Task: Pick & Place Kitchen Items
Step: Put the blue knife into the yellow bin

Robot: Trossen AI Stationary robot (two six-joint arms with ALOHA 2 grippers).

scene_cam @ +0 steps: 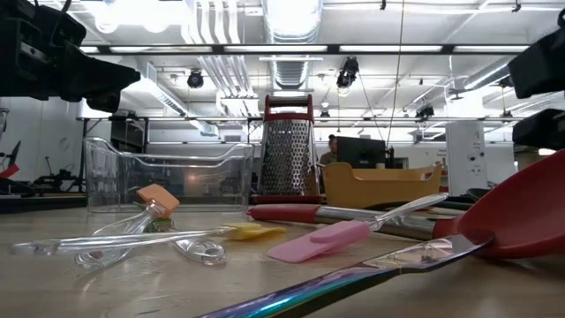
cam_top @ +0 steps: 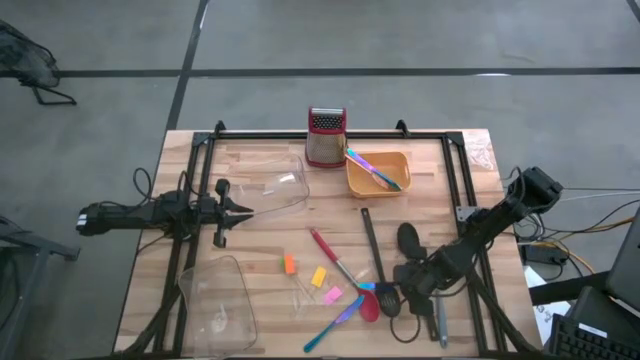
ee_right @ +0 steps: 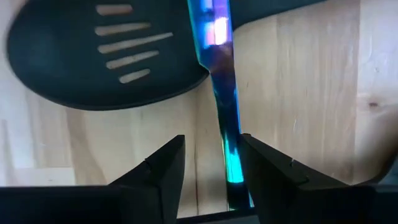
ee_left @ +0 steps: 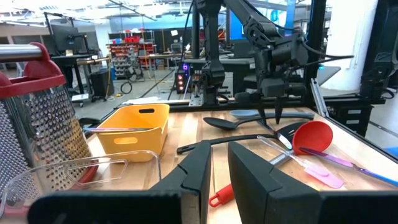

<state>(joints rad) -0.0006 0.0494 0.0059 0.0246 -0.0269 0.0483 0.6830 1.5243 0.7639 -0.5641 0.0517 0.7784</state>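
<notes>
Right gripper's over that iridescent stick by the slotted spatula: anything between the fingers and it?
Nothing visible. In the right wrist view the right gripper is open, its fingers either side of the iridescent stick. The black slotted spatula lies beside the stick, outside the fingers.

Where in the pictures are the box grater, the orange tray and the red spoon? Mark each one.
box grater [cam_top: 325, 139]: high view, on its steel face.
orange tray [cam_top: 375, 187]: high view, on its near wall.
red spoon [ee_left: 311, 135]: left wrist view, on its bowl.
</notes>
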